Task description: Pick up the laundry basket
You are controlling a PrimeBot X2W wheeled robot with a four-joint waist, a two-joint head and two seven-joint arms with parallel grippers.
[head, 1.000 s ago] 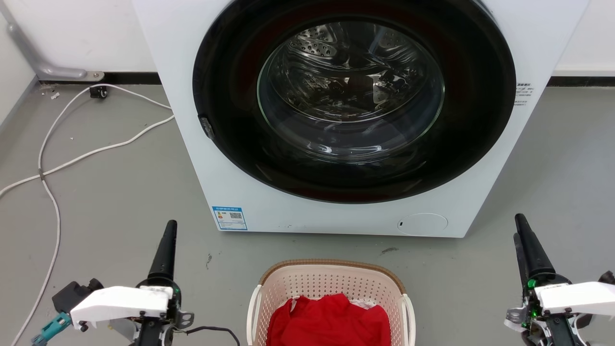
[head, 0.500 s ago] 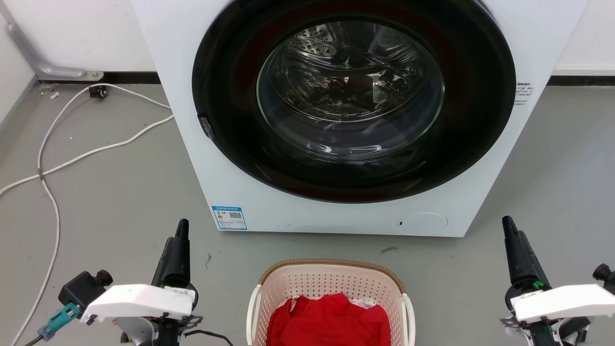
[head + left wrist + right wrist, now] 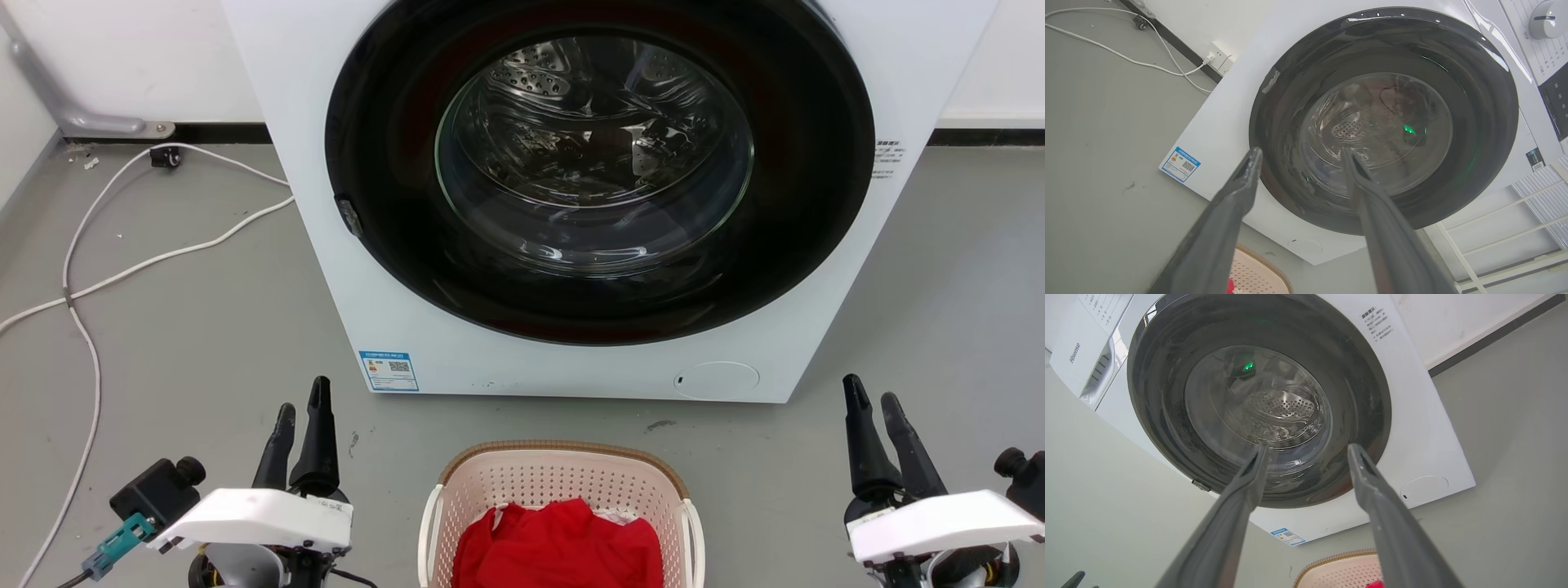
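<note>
1. Now the laundry basket (image 3: 563, 478) sits on the grey floor (image 3: 204, 343) at the bottom centre of the head view, near the white washer (image 3: 457, 359) but apart from it.
2. Red cloth (image 3: 559, 543) lies inside the laundry basket.
3. Left gripper (image 3: 302, 397) hovers left of the laundry basket, fingers apart, holding nothing.
4. Right gripper (image 3: 870, 390) hovers well to its right, fingers apart, empty.
5. White cable (image 3: 122, 269) lies on the floor, far left.
</note>
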